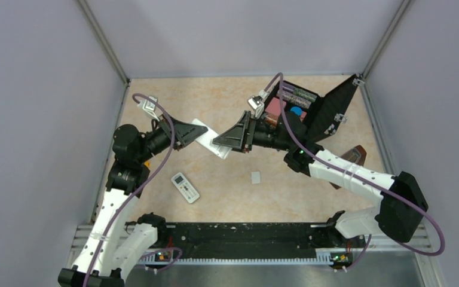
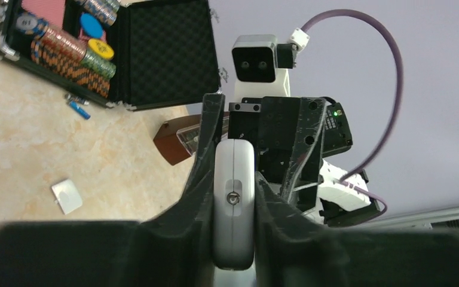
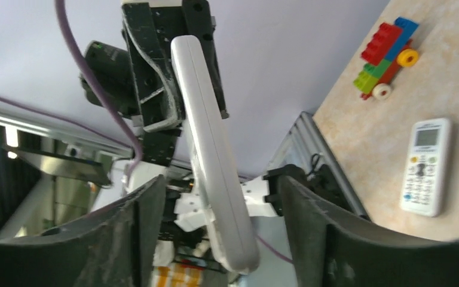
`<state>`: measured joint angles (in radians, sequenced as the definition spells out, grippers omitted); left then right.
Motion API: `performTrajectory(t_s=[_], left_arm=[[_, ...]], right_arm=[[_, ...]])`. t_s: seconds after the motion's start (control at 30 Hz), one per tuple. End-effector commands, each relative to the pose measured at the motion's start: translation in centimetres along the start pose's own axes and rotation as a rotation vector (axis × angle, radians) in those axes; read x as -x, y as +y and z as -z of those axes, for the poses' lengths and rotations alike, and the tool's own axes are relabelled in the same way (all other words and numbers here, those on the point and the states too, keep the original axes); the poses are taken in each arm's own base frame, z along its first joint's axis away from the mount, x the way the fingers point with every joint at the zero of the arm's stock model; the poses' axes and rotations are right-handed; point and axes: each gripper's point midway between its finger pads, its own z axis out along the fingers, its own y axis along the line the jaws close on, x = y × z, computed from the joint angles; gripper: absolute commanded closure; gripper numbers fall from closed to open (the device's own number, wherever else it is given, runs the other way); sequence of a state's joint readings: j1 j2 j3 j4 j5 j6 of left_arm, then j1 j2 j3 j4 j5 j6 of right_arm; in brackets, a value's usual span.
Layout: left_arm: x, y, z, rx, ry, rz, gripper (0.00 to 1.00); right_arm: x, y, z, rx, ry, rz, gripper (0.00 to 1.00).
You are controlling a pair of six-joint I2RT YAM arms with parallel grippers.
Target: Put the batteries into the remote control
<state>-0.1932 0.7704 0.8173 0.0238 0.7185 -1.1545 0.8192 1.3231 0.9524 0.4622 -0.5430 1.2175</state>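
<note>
Your left gripper point(image 2: 234, 179) is clamped on one end of a remote control point(image 2: 234, 233). Your right gripper point(image 3: 221, 197) stands open astride the other end, with a gap at each finger.

Past the left fingertips, off to their left:
- one small white flat piece point(image 2: 67, 196)
- farther on, two batteries point(image 2: 79, 109), just before one open case point(image 2: 161, 54)

The right wrist view, not the left, shows a second remote point(image 3: 425, 166) and one block toy point(image 3: 388, 57). The left wrist view, not the right, shows the batteries.
</note>
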Motion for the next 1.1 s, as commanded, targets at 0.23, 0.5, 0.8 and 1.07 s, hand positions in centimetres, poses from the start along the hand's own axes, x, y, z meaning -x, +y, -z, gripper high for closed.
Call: performTrajectory(t_s=[0.23,0.5,0.8,1.07], left_arm=[[2.9,5.9,1.9,0.395,-0.160,-0.134,1.00],[3.5,9.8,3.7,0.595,-0.196,-0.166,1.00],[3.7,10.4,3.8,0.611,-0.216,-0.172,1.00],[3.7,10.5,3.7,0.605,-0.220,-0.176,1.00]], right_arm=[[2.9,-9.9,7.7,-0.480,-0.147,-0.031,0.20],[6.1,-17.8,16.2,-1.121,-0.169,0.284,0.04],[6.9,-20.7,16.5,-1.158,-0.020,0.552,0.16],[6.9,-27.5,17.0,-1.333,0.126,0.583,0.47]])
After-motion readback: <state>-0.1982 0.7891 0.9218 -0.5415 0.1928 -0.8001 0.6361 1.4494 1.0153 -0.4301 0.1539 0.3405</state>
